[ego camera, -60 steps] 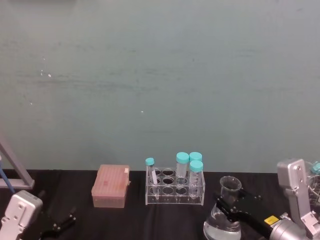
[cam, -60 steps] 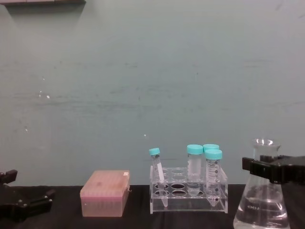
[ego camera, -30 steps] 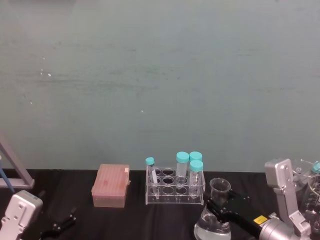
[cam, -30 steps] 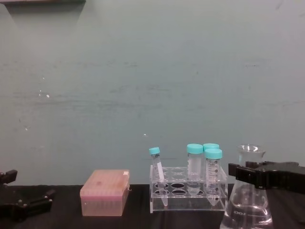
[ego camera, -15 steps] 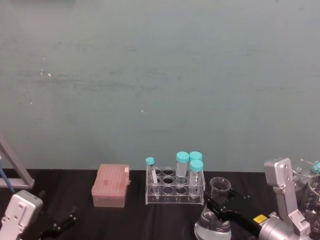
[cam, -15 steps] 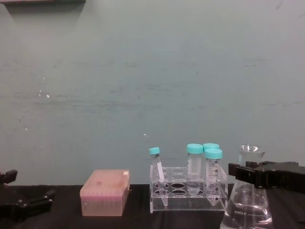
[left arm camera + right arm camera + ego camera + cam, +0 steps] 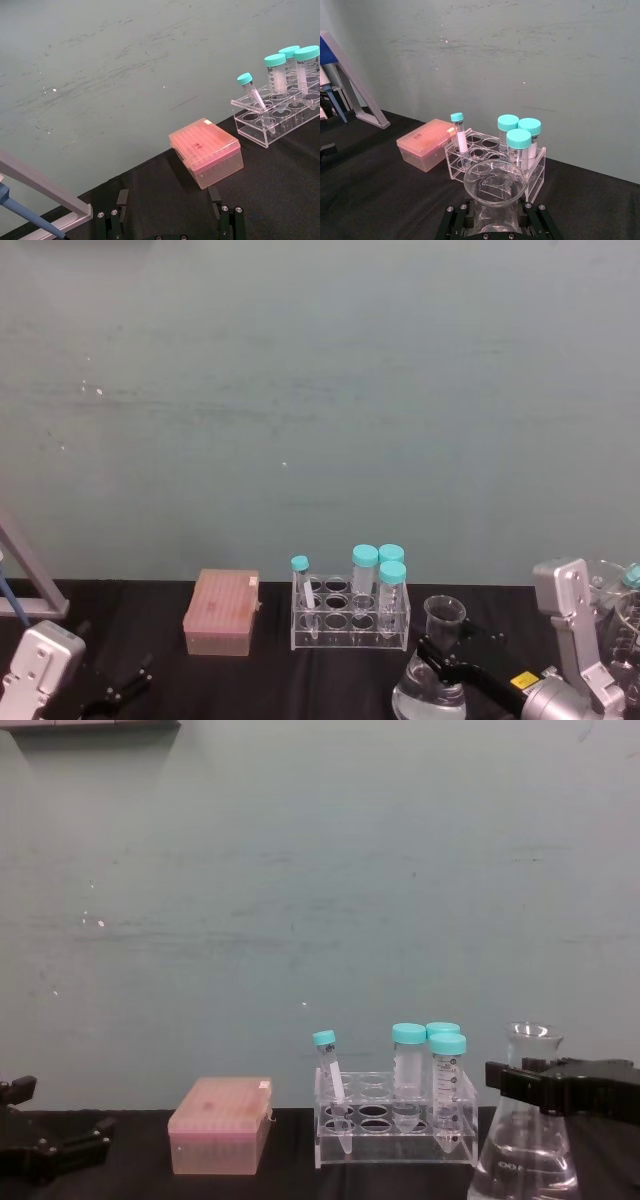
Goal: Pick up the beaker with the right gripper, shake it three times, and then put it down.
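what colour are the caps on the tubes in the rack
Teal caps, clearest in the right wrist view.

Tube rack (image 7: 350,620) sits mid-table against the wall; the tip box (image 7: 221,612) stands to its left, apart. To the rack's right and nearer the robot, the beaker (image 7: 436,670) stands in the right gripper (image 7: 441,652), whose fingers clasp its neck. Left gripper (image 7: 118,692) lies far left of the rack.

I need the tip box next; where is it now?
The pink tip box sits left of the tube rack on the black table.
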{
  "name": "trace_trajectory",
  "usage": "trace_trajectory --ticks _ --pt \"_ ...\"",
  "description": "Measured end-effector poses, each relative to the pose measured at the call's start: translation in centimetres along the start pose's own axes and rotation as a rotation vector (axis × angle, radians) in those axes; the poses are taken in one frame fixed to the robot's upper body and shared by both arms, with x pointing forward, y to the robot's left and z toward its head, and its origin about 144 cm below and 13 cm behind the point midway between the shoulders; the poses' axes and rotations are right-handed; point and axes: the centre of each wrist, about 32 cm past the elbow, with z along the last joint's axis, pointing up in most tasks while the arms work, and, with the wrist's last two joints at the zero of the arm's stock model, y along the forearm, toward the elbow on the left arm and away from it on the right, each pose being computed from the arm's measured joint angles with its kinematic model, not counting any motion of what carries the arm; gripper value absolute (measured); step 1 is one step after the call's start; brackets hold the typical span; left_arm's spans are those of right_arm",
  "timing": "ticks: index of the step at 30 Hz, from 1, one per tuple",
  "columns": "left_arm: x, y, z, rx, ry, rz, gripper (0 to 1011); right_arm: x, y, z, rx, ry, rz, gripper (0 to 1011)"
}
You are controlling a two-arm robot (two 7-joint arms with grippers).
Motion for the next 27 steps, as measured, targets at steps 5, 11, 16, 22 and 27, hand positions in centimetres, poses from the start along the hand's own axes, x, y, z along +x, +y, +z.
trace_trajectory --ticks 5,11,16,22,27 --pt "0.0 0.0 0.0 0.0 0.0 0.0 1000 -0.07 -0.1 -0.01 -0.001 0.001 0.001 461" --pt "0.0 0.0 0.0 0.0 0.0 0.0 1000 -0.08 -0.13 -0.05 -0.005 0.004 0.001 460" --pt "0.0 0.0 0.0 0.0 0.0 0.0 1000 -0.13 -0.12 -0.06 -0.008 0.006 0.002 460" --pt "0.0 0.0 0.0 0.0 0.0 0.0 1000 -0.19 -0.16 -0.13 -0.012 0.008 0.003 461" --pt "0.0 0.0 0.0 0.0 0.0 0.0 1000 -0.21 -0.16 -0.16 -0.016 0.01 0.003 460"
